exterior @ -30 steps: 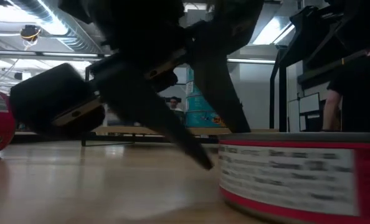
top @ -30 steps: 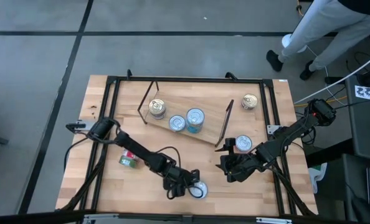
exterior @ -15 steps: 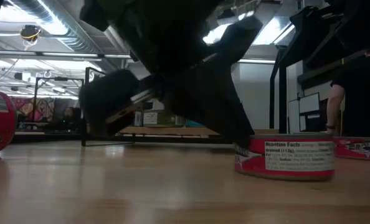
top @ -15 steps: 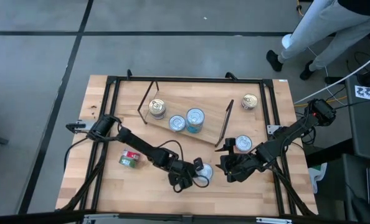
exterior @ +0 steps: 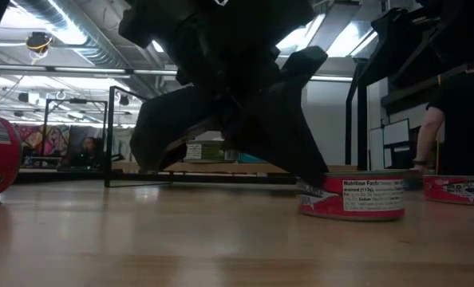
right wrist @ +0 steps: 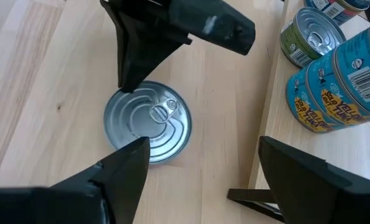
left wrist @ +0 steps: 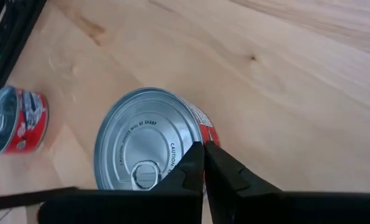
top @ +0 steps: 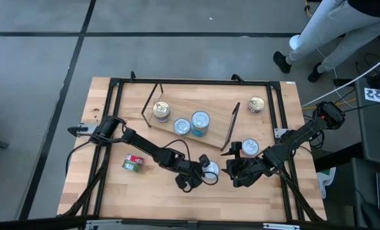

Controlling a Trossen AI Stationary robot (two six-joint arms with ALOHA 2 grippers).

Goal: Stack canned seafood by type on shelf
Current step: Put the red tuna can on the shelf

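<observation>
- The left gripper (top: pixel 199 177), fingers pinched together and holding nothing, presses against the red-labelled tin (top: pixel 209 170), which stands upright on the table.
- The right gripper (top: pixel 231 172) waits spread wide just beyond that tin, empty.

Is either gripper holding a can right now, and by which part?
Neither. The left gripper is shut, its tips pushing the red-labelled can at its rim; the right gripper is open, empty.

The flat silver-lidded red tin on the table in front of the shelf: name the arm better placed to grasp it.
Probably right. Its open claw faces the flat silver-lidded red tin with fingers spread wide enough, while the left claw sits shut against the tin's edge.
</observation>
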